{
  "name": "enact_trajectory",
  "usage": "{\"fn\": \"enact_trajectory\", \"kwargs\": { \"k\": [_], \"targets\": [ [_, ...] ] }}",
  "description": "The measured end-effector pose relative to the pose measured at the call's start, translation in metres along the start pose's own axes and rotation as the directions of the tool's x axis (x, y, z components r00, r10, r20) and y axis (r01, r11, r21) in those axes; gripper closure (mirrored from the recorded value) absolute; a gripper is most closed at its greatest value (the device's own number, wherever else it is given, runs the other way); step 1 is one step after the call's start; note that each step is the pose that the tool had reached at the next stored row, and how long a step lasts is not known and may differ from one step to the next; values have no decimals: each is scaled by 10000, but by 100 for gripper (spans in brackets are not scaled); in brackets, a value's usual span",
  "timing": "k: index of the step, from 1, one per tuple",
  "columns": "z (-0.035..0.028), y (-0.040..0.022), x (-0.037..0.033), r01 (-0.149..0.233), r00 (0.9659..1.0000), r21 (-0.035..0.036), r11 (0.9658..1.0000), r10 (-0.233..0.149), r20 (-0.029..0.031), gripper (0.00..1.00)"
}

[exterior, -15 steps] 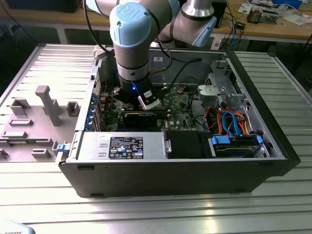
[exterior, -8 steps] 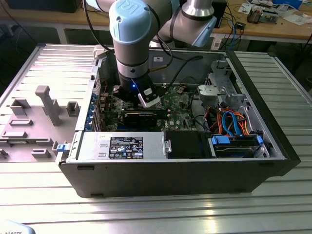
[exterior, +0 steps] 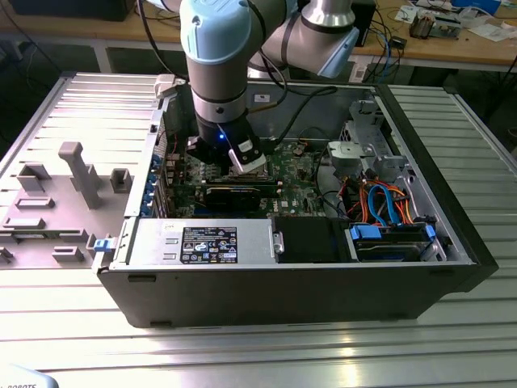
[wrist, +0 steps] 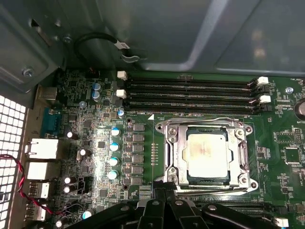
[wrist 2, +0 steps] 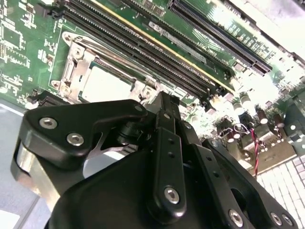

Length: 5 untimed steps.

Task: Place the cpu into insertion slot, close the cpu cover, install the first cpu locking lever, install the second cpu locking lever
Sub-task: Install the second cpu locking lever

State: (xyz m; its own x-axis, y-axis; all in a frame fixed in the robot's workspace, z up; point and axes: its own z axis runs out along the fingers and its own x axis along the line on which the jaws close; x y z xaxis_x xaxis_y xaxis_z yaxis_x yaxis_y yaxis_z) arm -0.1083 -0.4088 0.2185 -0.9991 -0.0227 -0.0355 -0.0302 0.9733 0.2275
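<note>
The cpu (wrist: 207, 154), a silvery square chip, lies in the insertion slot (wrist: 167, 176) on the green board. The cpu cover (wrist: 172, 151), a thin metal frame, lies flat around the chip and its window shows the chip top. One wire locking lever (wrist: 205, 119) runs along one edge of the socket and another (wrist: 217, 192) along the opposite edge. My gripper (wrist: 161, 190) has its black fingers together at a corner of the socket, beside that second lever. In the second wrist view the gripper (wrist 2: 164, 101) is shut just off the cpu (wrist 2: 106, 86). In the exterior view the gripper (exterior: 242, 162) reaches down into the open computer case.
Long black memory slots (wrist: 190, 93) run beside the socket. A black graphics card (exterior: 234, 194) lies near the arm. The power supply (exterior: 198, 242) and drive bay with orange and blue cables (exterior: 384, 206) fill the near side. Case walls (exterior: 283, 287) enclose everything. A grey fixture tray (exterior: 56, 202) sits at the exterior view's left.
</note>
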Motion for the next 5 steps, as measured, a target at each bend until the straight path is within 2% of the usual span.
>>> {"fn": "enact_trajectory", "kwargs": {
  "k": [5],
  "targets": [
    [-3, 0, 0, 0, 10000, 2, 10000, 0, -1, 89]
  ]
}}
